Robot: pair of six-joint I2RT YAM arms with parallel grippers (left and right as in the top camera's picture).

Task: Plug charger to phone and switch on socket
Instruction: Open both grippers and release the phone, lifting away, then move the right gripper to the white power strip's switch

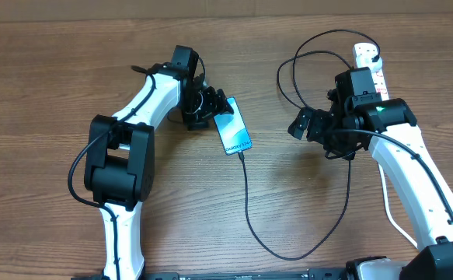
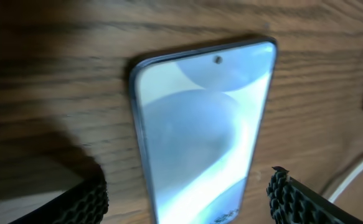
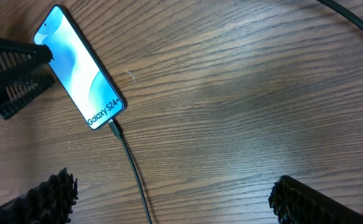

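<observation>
The phone [image 1: 233, 127] lies flat on the wooden table with its blue-teal screen up. It also shows in the left wrist view [image 2: 200, 124] and the right wrist view [image 3: 78, 65]. The charger's black cable [image 1: 249, 210] has its tip in the phone's bottom edge [image 3: 114, 127], loops toward the front, then runs up to the white socket [image 1: 368, 56] at the back right. My left gripper [image 1: 210, 105] is open, with a finger on each side of the phone's upper end [image 2: 187, 193]. My right gripper [image 1: 310, 128] is open and empty over bare table right of the phone [image 3: 172, 193].
The cable makes extra loops [image 1: 304, 62] left of the socket, behind my right gripper. A thick white cord [image 1: 389, 210] runs along the right arm toward the front edge. The cable's lowest bend [image 1: 288, 257] lies near the front edge.
</observation>
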